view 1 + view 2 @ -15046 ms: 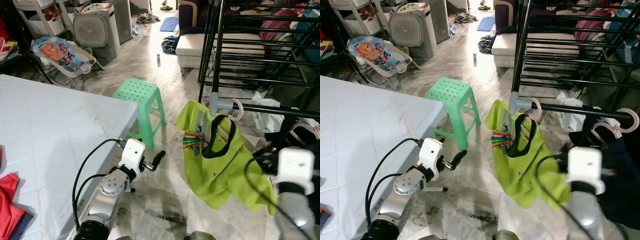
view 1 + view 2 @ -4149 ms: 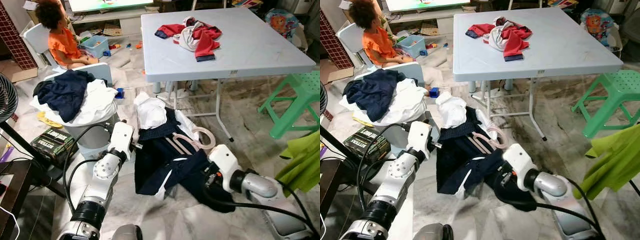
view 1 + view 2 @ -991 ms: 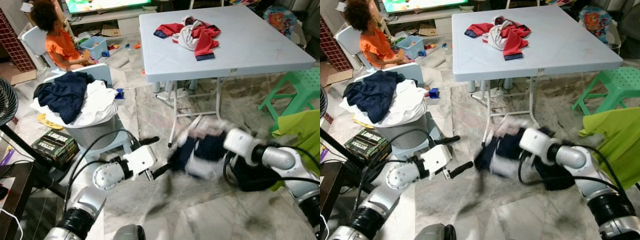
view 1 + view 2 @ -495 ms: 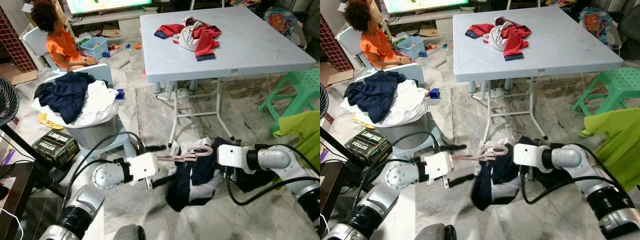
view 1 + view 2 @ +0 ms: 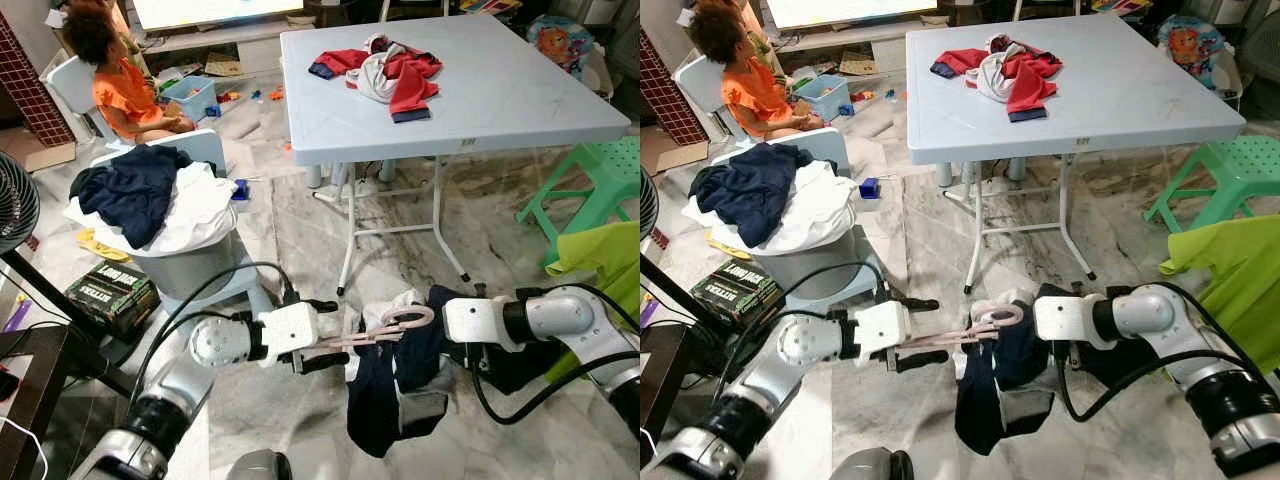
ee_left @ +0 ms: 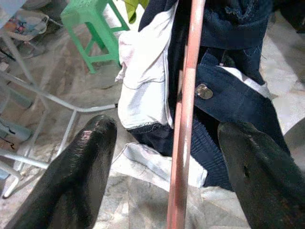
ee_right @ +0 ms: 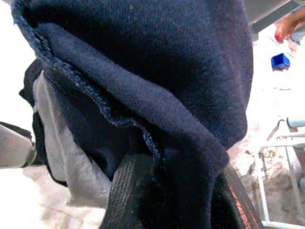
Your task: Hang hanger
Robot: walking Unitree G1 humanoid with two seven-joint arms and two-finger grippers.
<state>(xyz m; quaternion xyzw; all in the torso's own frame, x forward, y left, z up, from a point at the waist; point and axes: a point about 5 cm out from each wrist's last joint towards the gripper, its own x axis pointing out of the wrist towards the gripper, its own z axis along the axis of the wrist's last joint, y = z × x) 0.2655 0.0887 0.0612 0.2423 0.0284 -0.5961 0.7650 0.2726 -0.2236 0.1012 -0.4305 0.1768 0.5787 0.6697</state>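
- Left wrist view gives me the best read on my left gripper: the two black fingers stand well apart, with the pink hanger running between them and neither pad touching it, so I call that hand open.
- In the left eye view the hanger lies nearly level above the marble floor, between my two arms, hook end toward the right. The navy-and-white garment droops from it in a loose bundle.
- My right gripper is buried in navy cloth in the right wrist view. The fingers look pinched on the fabric, so I judge it closed on the garment.
- Handling: I expect the hanger to be light, stiff and smooth, so it may slide or twist between hard pads. The cloth is soft, limp and probably heavier than the hanger, and could slip off one shoulder if tilted.
- I would grip the neck just below the hook and keep the bar level.
- Count: one pink hanger, one garment on it, two grippers at work. Around it: one white folding table with one clothes heap, one green stool, one lime-green shirt, one laundry basket piled with clothes, and one person in orange seated on a small chair.
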